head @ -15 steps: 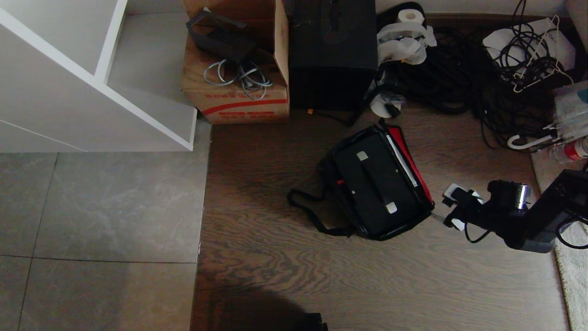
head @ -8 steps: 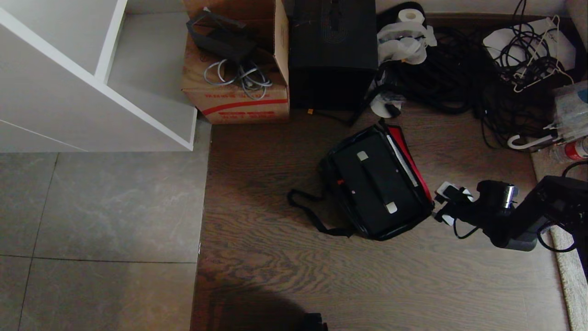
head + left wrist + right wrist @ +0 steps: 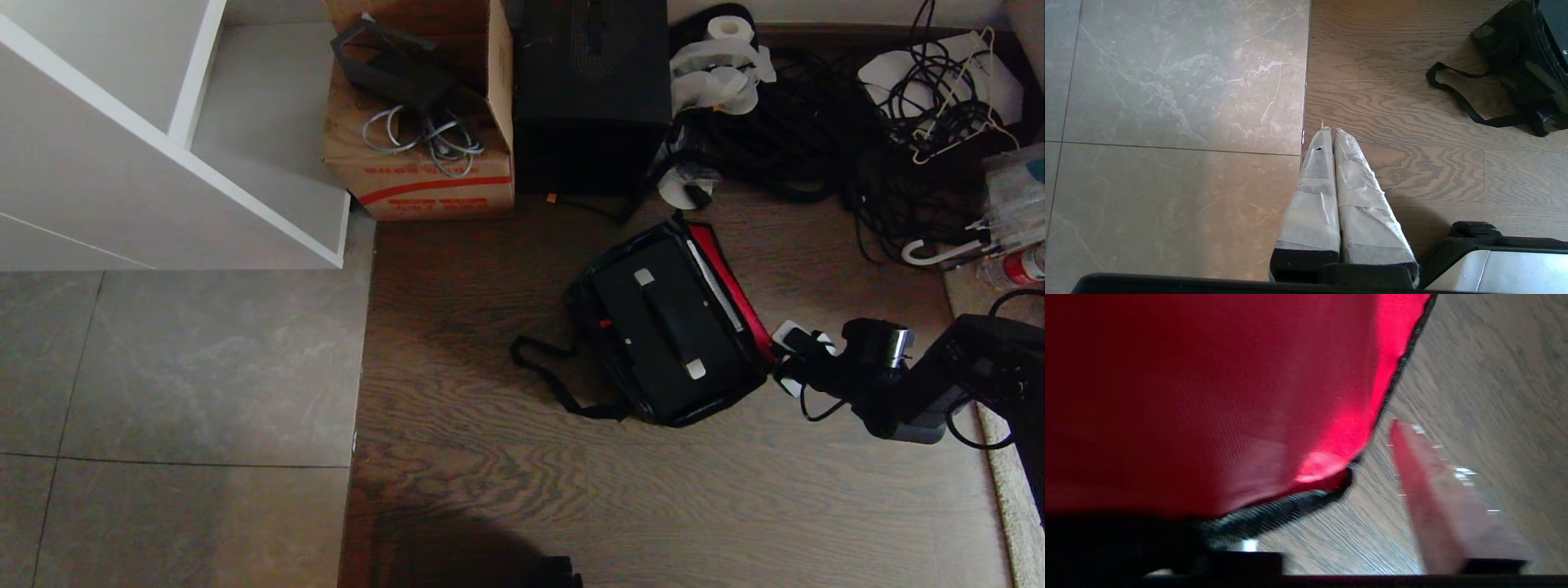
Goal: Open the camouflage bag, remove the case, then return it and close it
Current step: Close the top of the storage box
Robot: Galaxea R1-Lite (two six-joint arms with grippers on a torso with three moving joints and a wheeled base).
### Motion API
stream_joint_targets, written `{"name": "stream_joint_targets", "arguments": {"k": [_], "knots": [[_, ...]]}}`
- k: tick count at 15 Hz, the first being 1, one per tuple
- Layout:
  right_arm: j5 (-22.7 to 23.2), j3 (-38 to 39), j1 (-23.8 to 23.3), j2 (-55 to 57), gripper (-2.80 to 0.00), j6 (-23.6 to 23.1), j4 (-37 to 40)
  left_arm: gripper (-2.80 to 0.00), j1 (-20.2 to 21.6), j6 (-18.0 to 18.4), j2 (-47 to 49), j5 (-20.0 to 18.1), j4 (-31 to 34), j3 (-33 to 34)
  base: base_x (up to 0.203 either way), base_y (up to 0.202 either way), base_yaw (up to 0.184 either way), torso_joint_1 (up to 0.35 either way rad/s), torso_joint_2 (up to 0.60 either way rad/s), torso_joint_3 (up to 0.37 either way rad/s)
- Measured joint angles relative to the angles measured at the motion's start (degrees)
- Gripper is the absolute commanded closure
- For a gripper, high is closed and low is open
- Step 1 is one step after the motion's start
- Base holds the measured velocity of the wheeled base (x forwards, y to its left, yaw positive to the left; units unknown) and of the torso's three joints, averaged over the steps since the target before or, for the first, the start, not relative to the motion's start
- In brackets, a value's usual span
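One camouflage bag (image 3: pixel 665 327) lies open on the wood floor (image 3: pixel 490 457), one case (image 3: pixel 665 322) inside. The right claw (image 3: pixel 785 359) straddles its red lid's (image 3: pixel 1208 396) edge, partly closed; grip unclear. The left claw (image 3: pixel 1331 134) is pressed together.

The right hand (image 3: pixel 785 359) has slid in from out on the floor and now sits right against the bag's (image 3: pixel 665 327) red lid (image 3: pixel 729 278), at the corner nearest the robot. Its fingers have drawn closer together, and the lid's edge lies between them.
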Motion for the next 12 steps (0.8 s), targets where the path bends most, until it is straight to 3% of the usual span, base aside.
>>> {"name": "stream_joint_targets", "arguments": {"k": [4,8,12], "knots": [[0.18,1.65,0.16,-1.78,0.0,0.6,-0.88,0.0,0.0,0.0,0.0,0.0,0.0,0.0,0.0,0.0,0.0,0.0,0.0,0.0],[0.02,6.03,0.2,-6.31,0.0,6.31,-0.02,0.0,0.0,0.0,0.0,0.0,0.0,0.0,0.0,0.0,0.0,0.0,0.0,0.0],[-0.11,10.22,1.15,-12.63,0.0,12.93,6.05,0.0,0.0,0.01,0.0,0.0,0.0,0.0,0.0,0.0,0.0,0.0,0.0,0.0]]}}
